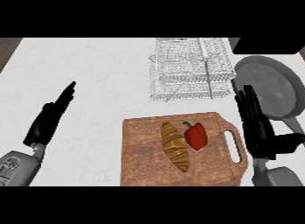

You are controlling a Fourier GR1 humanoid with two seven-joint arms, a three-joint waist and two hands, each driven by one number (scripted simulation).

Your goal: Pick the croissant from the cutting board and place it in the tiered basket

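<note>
Head view, looking steeply down at a white speckled counter. The wooden cutting board lies low in the middle, its handle side to the right.

The croissant lies on the board, near the board's centre. It is long and golden brown, running from upper left to lower right. No hand touches it.

A red bell pepper with a green stem is also on the board, touching or just beside the croissant's right side; cannot tell which.

The tiered basket, white wire, stands on the counter above the board and apart from it. Nothing can be made out inside it.

A grey frying pan sits right of the basket, with its handle running down toward the lower right. A dark object is at the top right edge, cut off; cannot tell what it is.

The left hand is over bare counter, well left of the board. Its fingers are straight and pressed together, pointing up and right. It holds nothing. Its grey forearm comes in from the lower left.

The right hand is just right of the board's handle side, overlapping the pan's lower rim. Its fingers are straight, close together and pointing up, with the thumb out to the right. It holds nothing and is apart from the croissant. Its grey forearm is at the lower right.

A brown wooden strip runs along the counter's left edge
</note>
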